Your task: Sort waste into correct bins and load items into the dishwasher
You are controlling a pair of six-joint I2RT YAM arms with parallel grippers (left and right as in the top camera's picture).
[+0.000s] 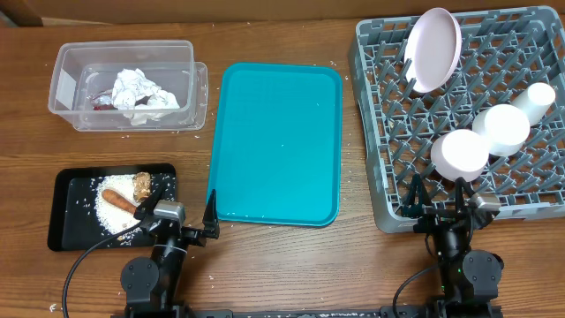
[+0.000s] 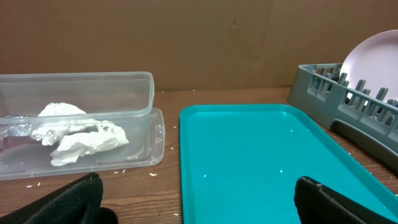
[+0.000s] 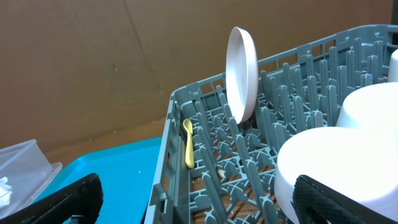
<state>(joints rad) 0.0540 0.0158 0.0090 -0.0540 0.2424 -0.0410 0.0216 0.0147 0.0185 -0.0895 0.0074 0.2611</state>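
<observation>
The clear tub point(image 1: 71, 62) at the back left holds the crumpled napkin point(image 1: 141, 88) and the red-and-white wrapper point(image 1: 106, 106). The black tray point(image 1: 66, 221) holds the orange stick point(image 1: 117, 200), the brown chunk point(image 1: 141, 184) and rice point(image 1: 101, 216). The grey rack point(image 1: 380, 177) holds the plate point(image 1: 434, 49) on edge, two bowls point(image 1: 459, 152) point(image 1: 501, 126) and the cup point(image 1: 537, 99). The yellow spoon point(image 3: 188, 144) lies inside the rack's left wall. My left gripper point(image 1: 177, 201) is open and empty by the teal tray's front left corner. My right gripper point(image 1: 439, 193) is open and empty over the rack's front edge.
The flat teal tray point(image 1: 274, 141) lies between the bins and the rack, with a few rice grains on it. Loose rice is scattered on the wooden table around the tub point(image 2: 124, 78). A brown cardboard wall stands behind the table.
</observation>
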